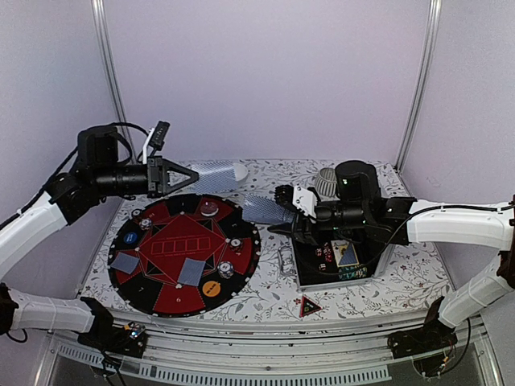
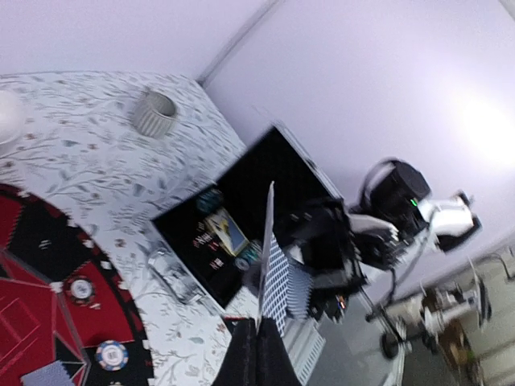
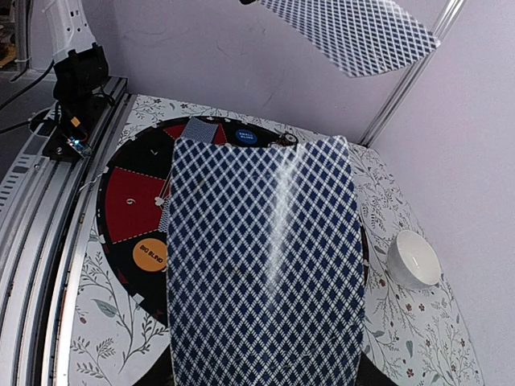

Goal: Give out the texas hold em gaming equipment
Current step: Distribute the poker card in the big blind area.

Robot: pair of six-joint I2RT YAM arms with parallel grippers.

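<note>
Blue-checked backs aloft! Left claw [image 1: 193, 174] clamped on a card [image 1: 217, 172] over the round mat's [image 1: 137, 293] far edge. Right claw [image 1: 283, 211] clamped on the deck of cards beside the mat. Looks like dealing; next, lower the left claw's card onto a seat.

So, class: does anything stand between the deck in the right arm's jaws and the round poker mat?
Nothing visible does. The right arm's deck hangs just off the mat, near its right rim; the left arm's card hangs farther back, out of that path.

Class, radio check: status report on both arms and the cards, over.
Left gripper shut on one card, held aloft. Right gripper shut on the deck, between round mat and black tray. Nothing blocking either.
</note>
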